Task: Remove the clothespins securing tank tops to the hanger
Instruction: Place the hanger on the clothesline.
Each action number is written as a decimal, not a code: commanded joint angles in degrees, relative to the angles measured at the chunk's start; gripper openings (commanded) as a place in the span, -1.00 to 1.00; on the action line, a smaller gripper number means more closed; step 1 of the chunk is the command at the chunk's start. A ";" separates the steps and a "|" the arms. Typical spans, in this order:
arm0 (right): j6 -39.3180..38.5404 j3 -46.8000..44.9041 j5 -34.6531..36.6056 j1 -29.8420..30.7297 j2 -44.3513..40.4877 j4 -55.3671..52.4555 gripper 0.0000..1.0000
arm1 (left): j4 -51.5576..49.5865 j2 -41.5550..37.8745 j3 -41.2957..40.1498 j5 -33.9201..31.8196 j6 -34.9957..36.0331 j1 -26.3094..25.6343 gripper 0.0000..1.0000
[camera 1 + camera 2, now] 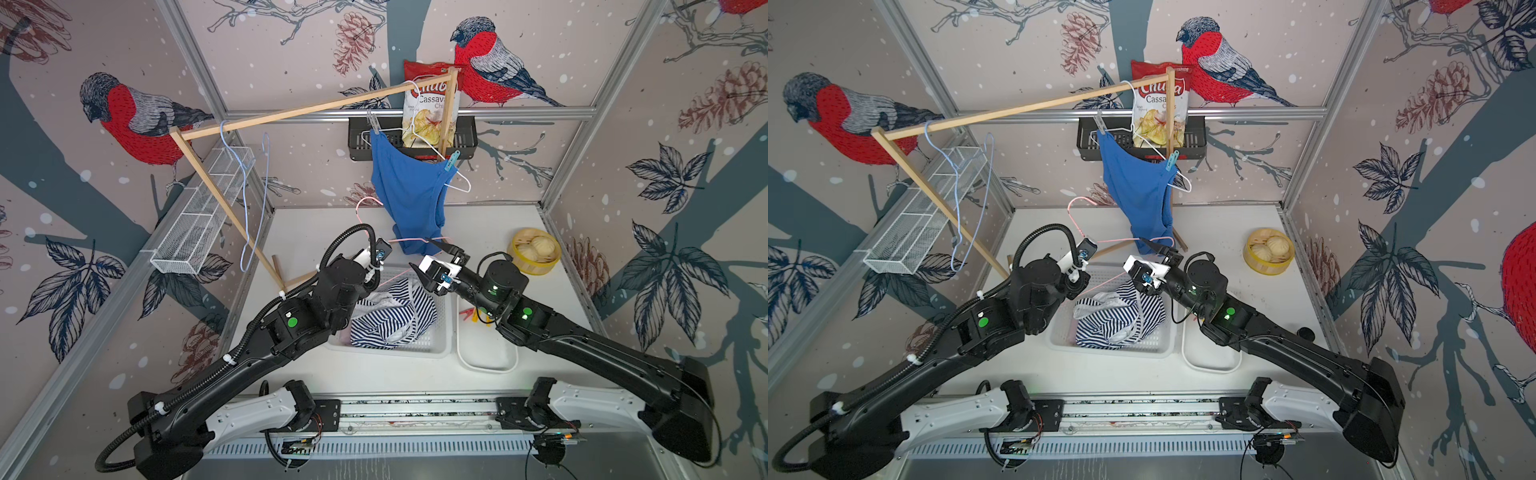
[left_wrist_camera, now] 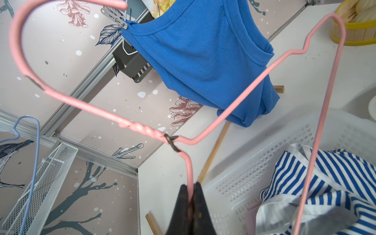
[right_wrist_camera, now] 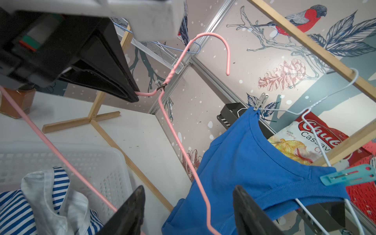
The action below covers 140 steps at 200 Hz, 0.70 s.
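At far left, an empty pale blue wire hanger [image 1: 246, 208] hangs from a slanting wooden rail [image 1: 299, 109]. Next, the left gripper [image 2: 192, 190] is clamped tight on one shoulder wire of a bare pink wire hanger [image 2: 140, 128], holding it above a white perforated plastic basket [image 1: 442, 340]. In the basket lies a crumpled navy-and-white striped tank top [image 1: 390, 320], with a corner of pale mauve-pink cloth [image 2: 251, 215] beside it.

Right of that, the right gripper [image 3: 188, 191] has its jaws spread wide and holds nothing. It sits well above the table, near the hem of a bright blue tank top [image 1: 409, 191]. That top is still pinned to a white wire hanger [image 3: 317, 142] on the rail, by a grey clothespin [image 3: 261, 101] on one strap and a light teal plastic clothespin [image 3: 345, 175] on the other. Further right, a shallow white tray [image 1: 486, 345] holds loose red and yellow clothespins [image 1: 471, 313]. Beyond it stands a round bamboo steamer [image 1: 540, 268] of buns.

The job looks roughly two-thirds done: two hangers are stripped, and two pins remain.

Both pins hang high, close to the rail's upright post [image 1: 448, 120] and a black wall basket [image 1: 357, 141], so room behind them is tight. The pink wire crosses in front of the open jaws and could snag a rising arm. The tabletop to the right is open.
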 commanded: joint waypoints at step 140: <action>-10.09 5.48 7.13 3.70 6.31 -7.66 -0.27 | -1.98 -3.73 -1.66 3.73 8.85 -3.84 -1.00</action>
